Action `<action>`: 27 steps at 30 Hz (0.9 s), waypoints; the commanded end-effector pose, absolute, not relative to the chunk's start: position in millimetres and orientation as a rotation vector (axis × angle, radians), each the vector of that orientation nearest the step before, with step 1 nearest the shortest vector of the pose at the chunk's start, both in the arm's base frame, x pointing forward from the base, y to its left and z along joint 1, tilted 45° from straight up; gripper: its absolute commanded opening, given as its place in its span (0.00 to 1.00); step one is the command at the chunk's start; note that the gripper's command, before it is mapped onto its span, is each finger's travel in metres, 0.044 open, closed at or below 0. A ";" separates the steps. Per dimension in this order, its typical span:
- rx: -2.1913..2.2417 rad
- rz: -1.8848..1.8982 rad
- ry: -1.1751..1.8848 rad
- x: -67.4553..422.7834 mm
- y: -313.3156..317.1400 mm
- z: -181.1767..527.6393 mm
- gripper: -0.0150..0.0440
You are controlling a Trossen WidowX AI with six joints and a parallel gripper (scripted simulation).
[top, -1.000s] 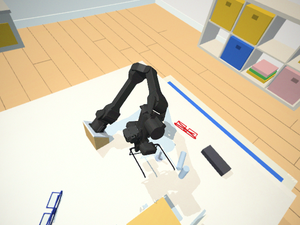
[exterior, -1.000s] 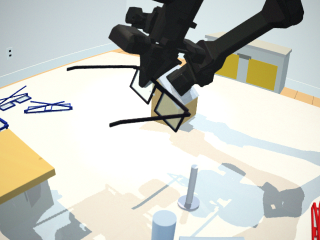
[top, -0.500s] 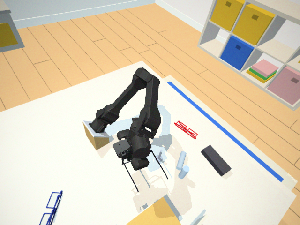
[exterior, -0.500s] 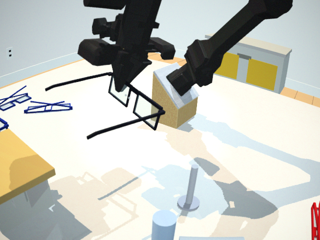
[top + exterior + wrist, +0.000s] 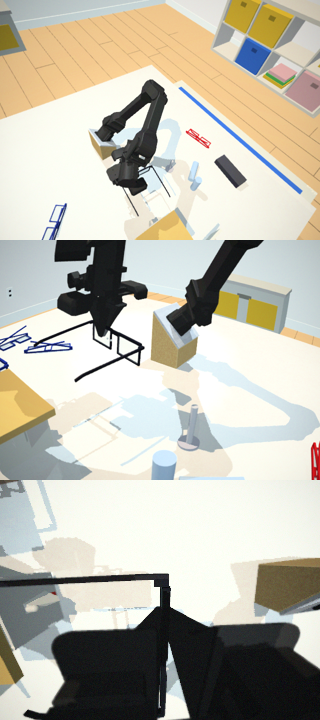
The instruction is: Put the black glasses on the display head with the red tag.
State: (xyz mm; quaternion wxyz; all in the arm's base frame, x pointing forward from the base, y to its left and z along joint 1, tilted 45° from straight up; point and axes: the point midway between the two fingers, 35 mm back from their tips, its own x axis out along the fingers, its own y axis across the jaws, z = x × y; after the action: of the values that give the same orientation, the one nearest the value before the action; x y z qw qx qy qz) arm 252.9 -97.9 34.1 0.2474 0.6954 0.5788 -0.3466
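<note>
— While the pincer [image 5: 102, 333] points straight down above the table [image 5: 232, 364], what do we see between its tips?

— We see it clamped on the black glasses [image 5: 117, 344], gripping the top rim of one lens. They hang in the air, both temples spread open and reaching toward eight o'clock in the exterior view.

— And around them?

— At three o'clock of the glasses stands the arm's tan wedge base [image 5: 165, 348]. Toward five o'clock, lower on the table, we see a thin grey post [image 5: 191, 424] on a round foot. At nine o'clock lie blue glasses [image 5: 49, 347].

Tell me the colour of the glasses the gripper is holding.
Black glasses, thin frame with clear lenses; the exterior view shows them best.
</note>
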 end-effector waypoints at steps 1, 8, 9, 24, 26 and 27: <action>1.906 -0.895 1.605 253.8 -104.1 21.4 0.25; 1.917 -0.840 1.645 250.7 -108.1 5.1 0.25; 1.919 -0.839 1.643 250.6 -107.5 4.9 0.25; 1.955 -0.814 1.600 251.8 -99.5 -6.9 0.25; 1.947 -0.818 1.613 251.9 -98.5 -7.8 0.25; 1.944 -0.820 1.619 251.9 -97.9 -8.3 0.25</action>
State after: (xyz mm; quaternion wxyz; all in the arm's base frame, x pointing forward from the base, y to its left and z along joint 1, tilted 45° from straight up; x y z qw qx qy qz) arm 252.8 -101.3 -5.2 0.2461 0.7156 0.5829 -0.2961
